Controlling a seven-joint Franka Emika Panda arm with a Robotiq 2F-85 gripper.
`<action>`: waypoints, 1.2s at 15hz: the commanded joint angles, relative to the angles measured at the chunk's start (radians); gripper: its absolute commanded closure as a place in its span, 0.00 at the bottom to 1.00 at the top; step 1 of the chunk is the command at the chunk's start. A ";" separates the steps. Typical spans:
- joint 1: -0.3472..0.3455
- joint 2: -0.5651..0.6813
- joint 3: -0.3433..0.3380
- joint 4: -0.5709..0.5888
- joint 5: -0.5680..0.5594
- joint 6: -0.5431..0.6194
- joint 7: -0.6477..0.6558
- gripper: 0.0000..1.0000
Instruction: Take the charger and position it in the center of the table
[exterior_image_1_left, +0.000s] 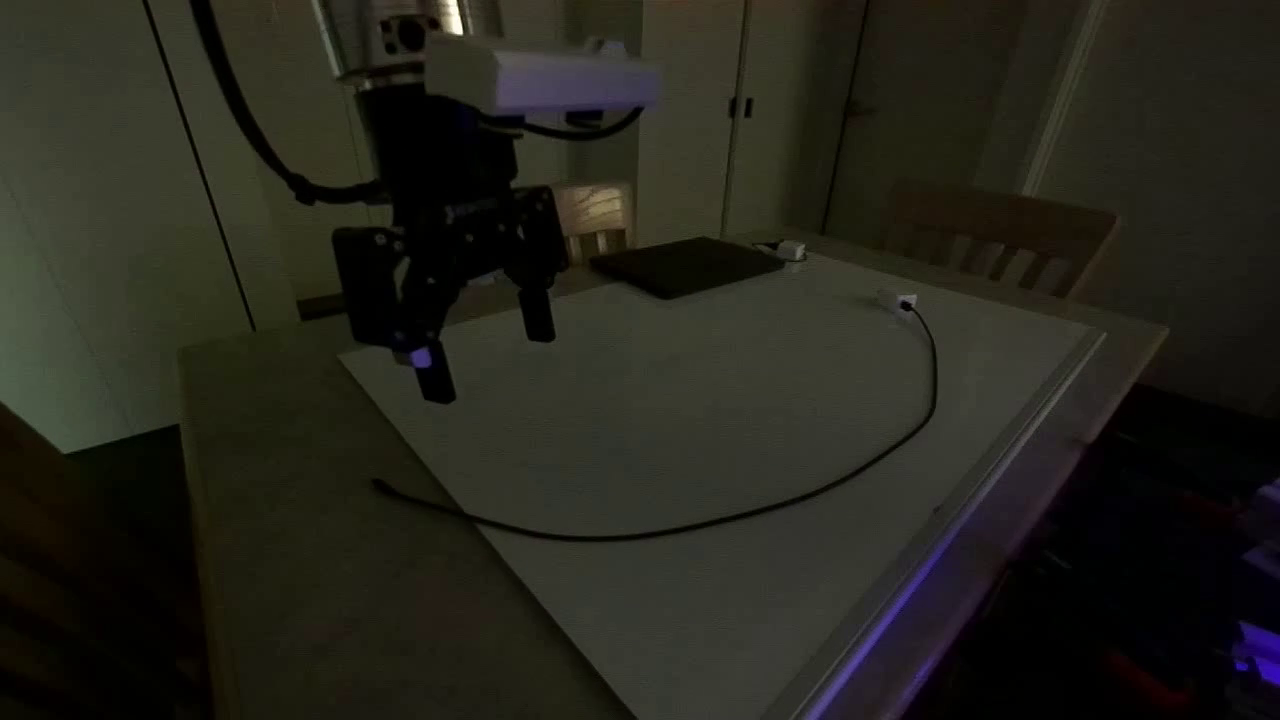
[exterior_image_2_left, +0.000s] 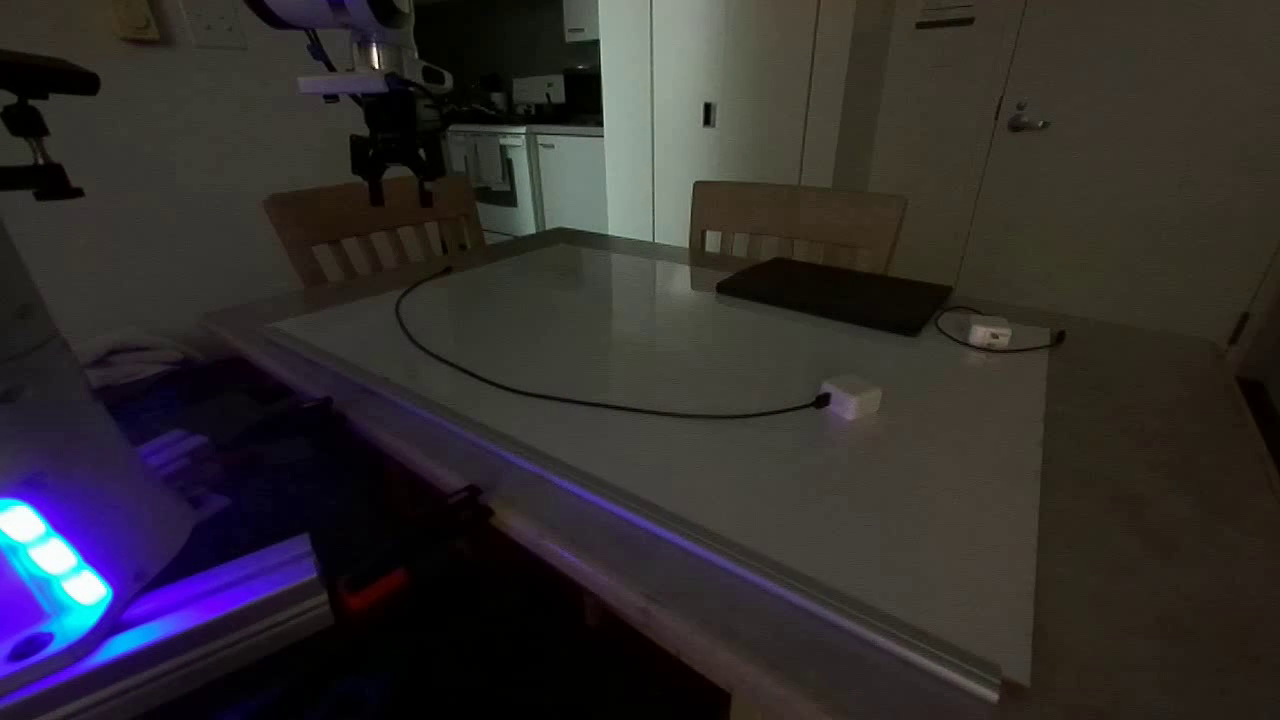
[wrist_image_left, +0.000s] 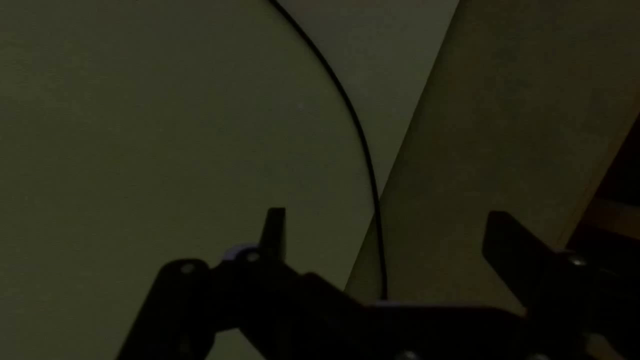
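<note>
Dim table (exterior_image_1_left: 300, 590), charger (exterior_image_1_left: 600, 538) curved across — gripper (exterior_image_1_left: 488, 356) above, jaws apart

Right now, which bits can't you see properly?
Wrist view: one end of the cable is behind the gripper; the top edge cuts off the other.
In an exterior view: the bottom edge cuts off part of the table.
In an exterior view: the table hides the seat of a chair.
</note>
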 joint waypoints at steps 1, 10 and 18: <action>0.039 0.060 -0.033 0.063 -0.013 0.019 0.083 0.00; 0.095 0.173 -0.096 0.132 -0.022 0.107 0.217 0.00; 0.081 0.295 -0.073 0.247 0.007 0.124 0.059 0.00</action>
